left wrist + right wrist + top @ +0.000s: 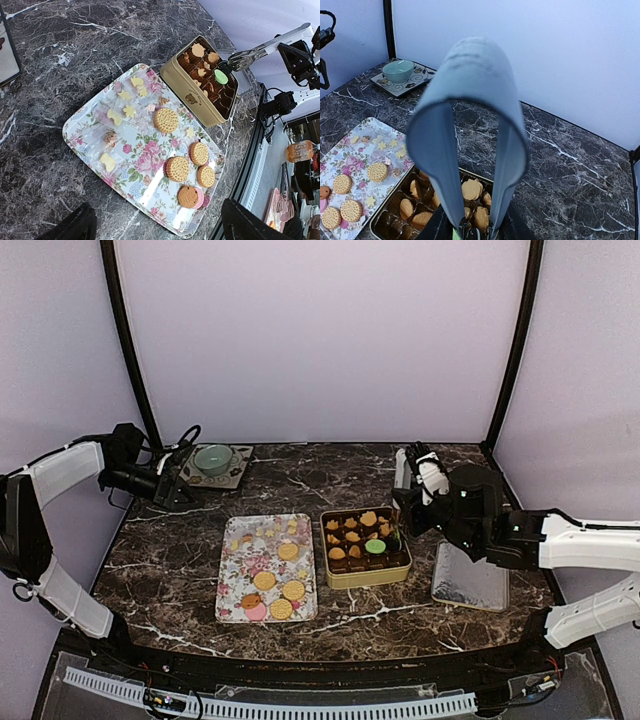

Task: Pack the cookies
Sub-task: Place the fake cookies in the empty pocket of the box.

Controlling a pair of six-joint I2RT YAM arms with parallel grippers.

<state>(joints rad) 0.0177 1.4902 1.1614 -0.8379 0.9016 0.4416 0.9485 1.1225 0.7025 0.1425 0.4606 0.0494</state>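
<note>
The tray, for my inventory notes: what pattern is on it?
The tray has a pink floral print on white; left wrist view shows it best.

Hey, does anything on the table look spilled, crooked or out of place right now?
Nothing is spilled or broken. Only small things stand out: on the flower tray a brown cookie lies overlapping a pink cookie. A single green cookie also sits among golden cookies in the gold tin, right by the tongs.

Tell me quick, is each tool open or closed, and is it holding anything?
The left tool is open and empty.
The right tool is closed on the tongs.
</note>
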